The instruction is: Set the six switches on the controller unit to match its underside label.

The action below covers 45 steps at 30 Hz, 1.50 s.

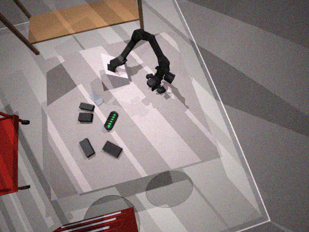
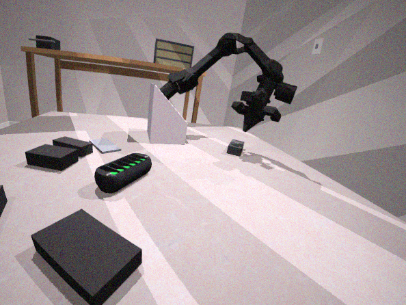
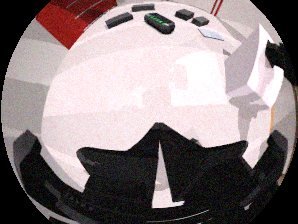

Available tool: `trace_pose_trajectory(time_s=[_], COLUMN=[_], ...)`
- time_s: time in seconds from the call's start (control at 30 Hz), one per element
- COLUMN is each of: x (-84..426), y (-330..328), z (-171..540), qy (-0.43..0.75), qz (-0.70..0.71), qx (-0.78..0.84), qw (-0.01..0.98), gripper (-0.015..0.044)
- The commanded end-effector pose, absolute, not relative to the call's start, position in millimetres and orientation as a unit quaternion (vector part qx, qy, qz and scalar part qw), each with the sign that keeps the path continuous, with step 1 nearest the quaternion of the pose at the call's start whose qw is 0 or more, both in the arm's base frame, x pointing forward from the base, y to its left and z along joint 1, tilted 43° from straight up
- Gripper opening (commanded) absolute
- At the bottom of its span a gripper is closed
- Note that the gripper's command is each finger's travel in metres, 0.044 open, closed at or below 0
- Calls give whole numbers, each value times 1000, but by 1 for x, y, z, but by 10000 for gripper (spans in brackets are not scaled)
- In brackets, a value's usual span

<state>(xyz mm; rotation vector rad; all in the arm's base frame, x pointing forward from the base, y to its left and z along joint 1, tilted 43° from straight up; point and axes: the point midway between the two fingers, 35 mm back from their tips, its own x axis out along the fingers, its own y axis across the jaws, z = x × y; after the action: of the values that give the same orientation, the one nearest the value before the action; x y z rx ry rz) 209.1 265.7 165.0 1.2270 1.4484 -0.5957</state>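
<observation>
The dark controller unit (image 1: 107, 127) (image 2: 123, 178) (image 3: 160, 29) with rounded ends lies on the bench, its switch row facing up. Green ends show in a line along its top; which end of each switch is pressed is too small to tell. Its underside label is hidden. My gripper (image 2: 245, 130) (image 3: 158, 126) is shut with nothing between its fingers. It hangs above the bench, fingertips down, well away from the unit, on its right in the exterior view. A small dark block (image 2: 236, 148) lies on the bench below and near the fingertips.
Dark blocks (image 1: 86, 117) (image 1: 87, 147) (image 1: 112, 149) (image 2: 85, 251) lie around the unit. A pale blue plate (image 1: 97, 101) (image 2: 105, 146) (image 3: 212, 34) lies behind it. A white wedge (image 2: 165, 120) (image 3: 243, 67) stands by the arm's base. Red cabinets (image 1: 9, 156) (image 1: 127, 221) stand beside the bench.
</observation>
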Motion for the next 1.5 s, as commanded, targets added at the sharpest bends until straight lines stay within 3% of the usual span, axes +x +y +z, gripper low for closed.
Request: trace_pose_trajectory(time_s=[0.0,0.43,0.8,1.47], x=[252,326,298,289], y=[246,137,27,27], z=[115,-37,-156,-178], qy=[653,755,696,675], qz=[-231,-84,123,146], qx=[462,405,492,505], qw=[554,509,508,517], gripper=[0,0,0,0])
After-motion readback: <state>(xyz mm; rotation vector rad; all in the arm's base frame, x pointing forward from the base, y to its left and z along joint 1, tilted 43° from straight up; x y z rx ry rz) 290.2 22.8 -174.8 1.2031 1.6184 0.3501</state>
